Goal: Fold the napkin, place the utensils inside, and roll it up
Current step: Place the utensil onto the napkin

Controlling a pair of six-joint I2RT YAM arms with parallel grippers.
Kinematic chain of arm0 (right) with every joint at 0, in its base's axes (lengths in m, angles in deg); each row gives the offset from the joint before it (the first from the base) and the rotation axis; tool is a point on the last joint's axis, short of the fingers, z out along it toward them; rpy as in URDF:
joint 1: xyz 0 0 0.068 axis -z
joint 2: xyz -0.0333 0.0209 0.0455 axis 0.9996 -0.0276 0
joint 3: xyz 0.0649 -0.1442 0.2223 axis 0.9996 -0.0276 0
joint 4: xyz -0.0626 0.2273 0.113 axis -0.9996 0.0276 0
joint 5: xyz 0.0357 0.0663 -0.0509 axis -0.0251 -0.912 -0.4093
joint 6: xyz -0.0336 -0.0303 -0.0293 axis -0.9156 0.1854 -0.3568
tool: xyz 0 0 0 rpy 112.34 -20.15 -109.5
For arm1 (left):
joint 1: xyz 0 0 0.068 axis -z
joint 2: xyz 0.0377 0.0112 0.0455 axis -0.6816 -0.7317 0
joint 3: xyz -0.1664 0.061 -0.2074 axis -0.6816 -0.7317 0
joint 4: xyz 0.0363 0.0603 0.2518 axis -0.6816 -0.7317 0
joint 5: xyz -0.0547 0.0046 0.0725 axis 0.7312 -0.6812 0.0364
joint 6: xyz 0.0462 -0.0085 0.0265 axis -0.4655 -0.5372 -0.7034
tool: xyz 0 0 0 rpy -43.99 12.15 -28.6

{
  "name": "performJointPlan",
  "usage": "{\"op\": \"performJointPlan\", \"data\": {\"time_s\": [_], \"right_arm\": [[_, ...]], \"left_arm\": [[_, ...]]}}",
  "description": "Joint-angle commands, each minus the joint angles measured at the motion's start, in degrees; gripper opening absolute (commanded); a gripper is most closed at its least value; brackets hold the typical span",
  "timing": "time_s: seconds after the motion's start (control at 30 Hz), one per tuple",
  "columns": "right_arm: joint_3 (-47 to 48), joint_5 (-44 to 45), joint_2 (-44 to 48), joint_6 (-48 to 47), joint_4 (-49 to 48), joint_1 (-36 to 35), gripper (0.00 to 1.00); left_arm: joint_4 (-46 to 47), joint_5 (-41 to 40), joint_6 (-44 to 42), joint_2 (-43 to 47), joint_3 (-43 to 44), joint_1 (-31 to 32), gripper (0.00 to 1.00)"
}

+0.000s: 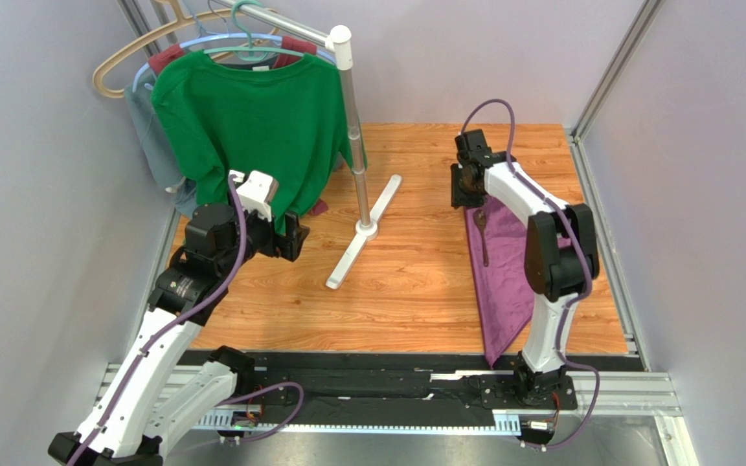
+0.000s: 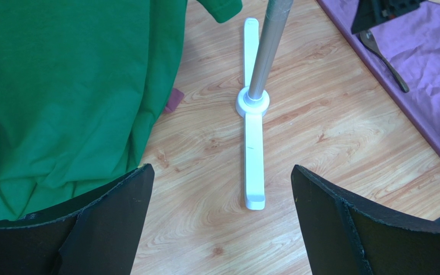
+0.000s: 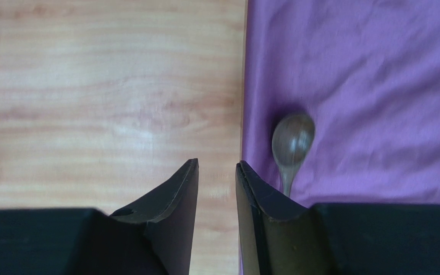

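The purple napkin (image 1: 503, 282) lies folded into a triangle on the right of the wooden table, also seen in the left wrist view (image 2: 429, 69) and the right wrist view (image 3: 377, 86). A dark spoon (image 1: 484, 233) (image 2: 386, 60) (image 3: 292, 140) rests on it near its left edge, bowl pointing away from me. My right gripper (image 1: 464, 189) (image 3: 216, 163) hovers over that left edge at the napkin's far corner, jaws narrowly open with nothing between them; the spoon lies just right of its right finger. Far to the left, my left gripper (image 1: 294, 236) (image 2: 221, 169) is wide open and empty.
A garment rack with a metal pole (image 1: 353, 126) and white crossed feet (image 1: 362, 233) stands at centre left. A green T-shirt (image 1: 250, 116) hangs from it beside my left arm, with a maroon garment behind. Grey walls enclose the table on three sides.
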Motion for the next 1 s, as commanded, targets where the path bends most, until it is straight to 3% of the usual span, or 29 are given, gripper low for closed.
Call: {"op": "performJointPlan", "data": {"time_s": [0.0,0.33,0.97], "right_arm": [[7.98,5.62,-6.57,-0.82,-1.62,0.76,0.33],[15.90,5.98,-14.22,-2.49,-1.71,2.34,0.26],[16.87,4.31,-17.47,-3.02,-2.06,3.31,0.19]], "left_arm": [[0.45,-0.44,-0.95,-0.44,-0.17,-0.23,0.99],[0.54,-0.44,-0.95,-1.49,-0.08,-0.31,0.99],[0.63,0.17,-0.95,-2.20,0.01,-0.49,0.99]]}}
